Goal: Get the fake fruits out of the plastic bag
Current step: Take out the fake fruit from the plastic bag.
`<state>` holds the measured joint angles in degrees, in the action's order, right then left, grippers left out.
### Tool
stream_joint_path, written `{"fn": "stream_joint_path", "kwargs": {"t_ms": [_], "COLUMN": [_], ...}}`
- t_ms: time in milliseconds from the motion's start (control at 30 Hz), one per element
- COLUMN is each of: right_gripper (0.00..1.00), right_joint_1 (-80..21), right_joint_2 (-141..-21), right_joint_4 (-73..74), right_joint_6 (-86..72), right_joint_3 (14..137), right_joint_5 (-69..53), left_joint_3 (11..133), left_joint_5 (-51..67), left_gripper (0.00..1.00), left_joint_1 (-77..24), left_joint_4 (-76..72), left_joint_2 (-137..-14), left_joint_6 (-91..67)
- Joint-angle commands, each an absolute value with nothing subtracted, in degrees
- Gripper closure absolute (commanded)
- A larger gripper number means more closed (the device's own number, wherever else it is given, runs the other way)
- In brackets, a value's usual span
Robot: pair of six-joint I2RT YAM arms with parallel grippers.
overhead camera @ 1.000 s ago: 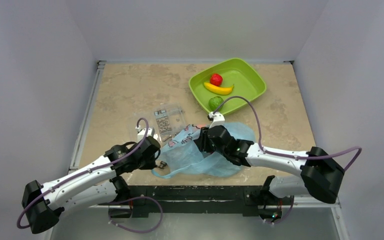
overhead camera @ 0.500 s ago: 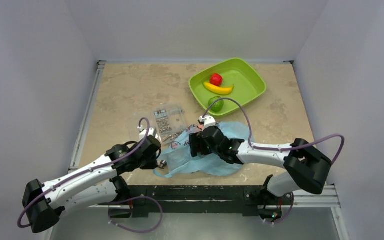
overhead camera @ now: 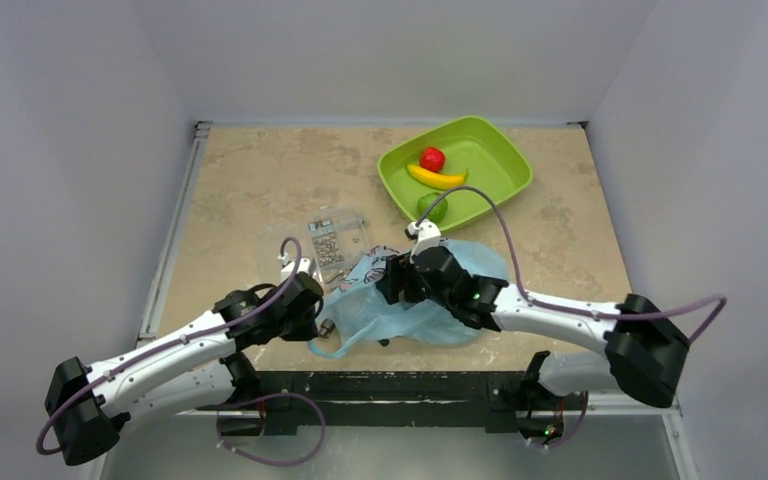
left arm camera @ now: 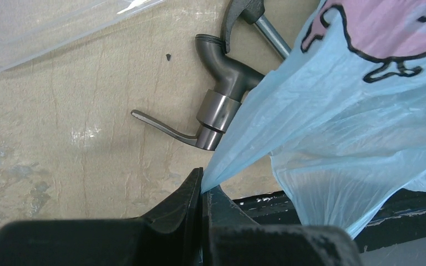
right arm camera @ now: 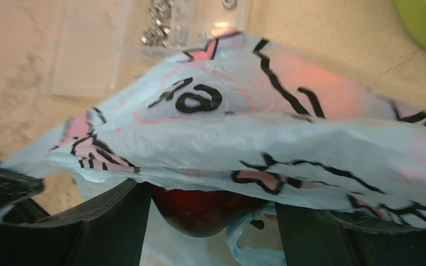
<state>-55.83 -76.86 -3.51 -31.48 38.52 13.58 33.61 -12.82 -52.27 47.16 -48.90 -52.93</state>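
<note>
The light-blue plastic bag (overhead camera: pixel 430 320) lies crumpled at the table's near edge. My left gripper (left arm camera: pixel 202 188) is shut on a pinched corner of the plastic bag (left arm camera: pixel 338 111), low at its left end. My right gripper (right arm camera: pixel 209 197) reaches into the bag's mouth under the printed film (right arm camera: pixel 227 138), open. A dark red fake fruit (right arm camera: pixel 205 213) sits between its fingers, against the left one and apart from the right one. In the top view the right gripper (overhead camera: pixel 392 283) is at the bag's upper middle. A red fruit (overhead camera: pixel 432 158), a banana (overhead camera: pixel 437 178) and a green fruit (overhead camera: pixel 431 207) lie in the green tray (overhead camera: pixel 500 150).
A grey metal tool (left arm camera: pixel 211 105) lies on the table beside the bag's left edge. A clear flat box of screws (overhead camera: pixel 337 240) lies just beyond it. The table's front edge and dark rail (left arm camera: pixel 321 205) run right under the left gripper.
My right gripper has pushed left into the bag's mouth and its jaws stand wider than a second ago. The bag's top has shifted with it. The left gripper has kept its hold.
</note>
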Motion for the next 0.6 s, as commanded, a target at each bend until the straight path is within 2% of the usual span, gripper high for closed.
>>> {"fn": "stream_joint_path", "kwargs": {"t_ms": [0,100,233,400,500,567], "right_gripper": [0.66,0.72,0.72,0.56,0.41,0.37], "right_joint_1": [-55.8,-55.9,-55.9,-55.8,-55.8,-55.8], "right_joint_2": [-67.5,-62.6,-55.5,-50.8,-53.3,-56.7], "right_joint_4": [-1.8,1.1,2.9,-0.8,-7.4,-7.6], "right_joint_6": [-32.8,-33.9,-36.0,-36.4,-34.3,-32.6], "right_joint_3": [37.6,36.2,33.5,28.7,26.0,25.8], "right_joint_5": [15.6,15.9,12.6,5.5,-2.7,-2.5], "left_joint_3": [33.7,34.1,34.4,34.3,34.4,34.7], "left_joint_5": [-13.4,-13.6,-13.4,-12.4,-11.3,-10.5], "left_gripper": [1.0,1.0,1.0,1.0,1.0,1.0], "left_joint_1": [-52.6,-52.6,-52.6,-52.6,-52.6,-52.6], "left_joint_4": [45.5,45.3,44.7,43.4,42.2,41.2], "left_joint_2": [-48.4,-49.1,-49.9,-50.4,-51.7,-52.7], "left_joint_6": [-52.1,-51.6,-51.3,-50.8,-50.4,-50.5]}}
